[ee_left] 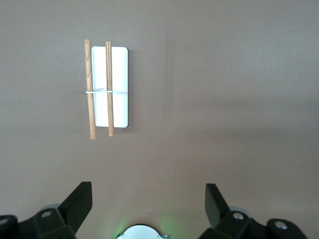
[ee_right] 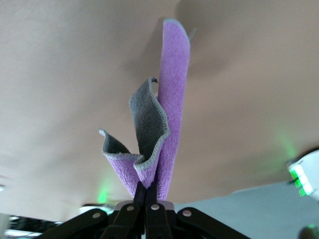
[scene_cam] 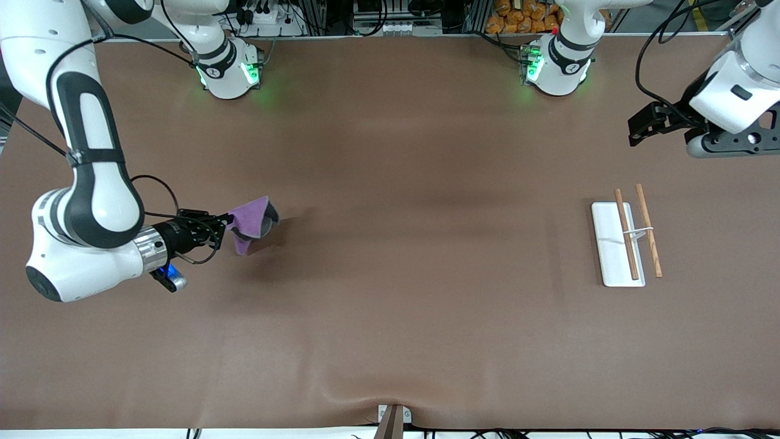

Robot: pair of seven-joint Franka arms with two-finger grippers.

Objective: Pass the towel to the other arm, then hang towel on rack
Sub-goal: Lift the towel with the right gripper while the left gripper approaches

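Note:
The towel (scene_cam: 253, 222), purple with a dark grey underside, hangs crumpled in the air over the right arm's end of the table. My right gripper (scene_cam: 226, 228) is shut on one edge of it. In the right wrist view the towel (ee_right: 167, 124) stands out from the closed fingertips (ee_right: 148, 190), folded with grey showing inside. The rack (scene_cam: 616, 244), a white base plate with two brown rods joined by a wire, stands upright toward the left arm's end. My left gripper (scene_cam: 640, 131) hovers above the table near that end, open and empty. The left wrist view looks down on the rack (ee_left: 119, 87), past the gripper (ee_left: 148, 199).
The brown table surface (scene_cam: 402, 256) stretches wide between the towel and the rack. Both arm bases (scene_cam: 228, 70) stand along the table's farthest edge. A small bracket (scene_cam: 393, 417) sits at the edge nearest the camera.

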